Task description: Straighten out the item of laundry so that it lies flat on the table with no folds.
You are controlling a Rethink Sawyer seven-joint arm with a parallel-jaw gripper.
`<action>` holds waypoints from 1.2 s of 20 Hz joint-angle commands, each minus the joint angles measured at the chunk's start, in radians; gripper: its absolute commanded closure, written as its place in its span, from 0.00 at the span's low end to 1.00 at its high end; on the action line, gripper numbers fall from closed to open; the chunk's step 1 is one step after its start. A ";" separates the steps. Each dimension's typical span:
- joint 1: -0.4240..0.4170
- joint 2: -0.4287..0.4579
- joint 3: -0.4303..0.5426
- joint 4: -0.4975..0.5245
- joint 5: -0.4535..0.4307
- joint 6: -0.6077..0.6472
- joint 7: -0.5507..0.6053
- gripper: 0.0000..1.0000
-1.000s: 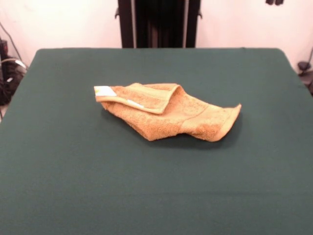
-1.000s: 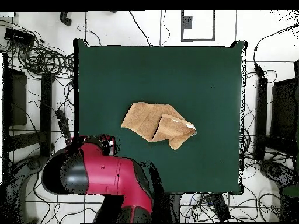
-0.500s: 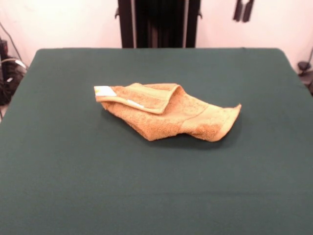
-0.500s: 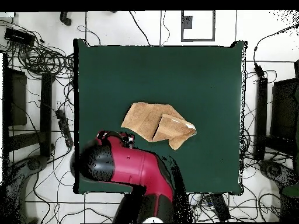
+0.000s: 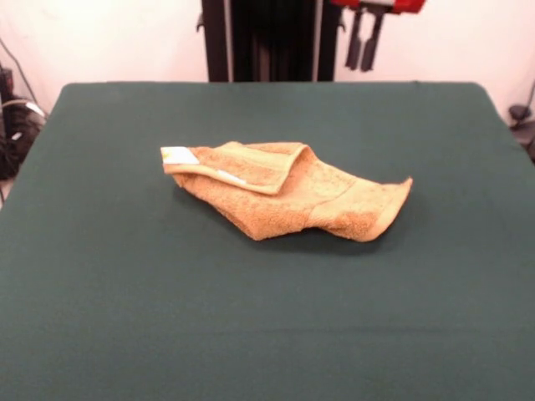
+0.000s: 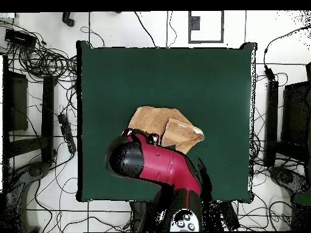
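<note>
Claw (image 5: 364, 40) open above one folded towel (image 5: 284, 188) on one table (image 5: 267, 317).

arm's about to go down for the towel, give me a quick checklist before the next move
1. Towel still folded, so there is work to do: ok.
2. Label corner exposed for a grasp: ok.
3. Gripper open: ok, its fingers hang apart.
4. Gripper clear of the cloth: ok, it hangs high above the table's far edge.
5. Gripper lined up over a towel corner: not ok in the front view.
6. Room on the table to spread the towel: ok.
</note>
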 commanded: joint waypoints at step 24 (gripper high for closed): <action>-0.161 0.211 0.225 -0.206 -0.194 -0.098 0.025 1.00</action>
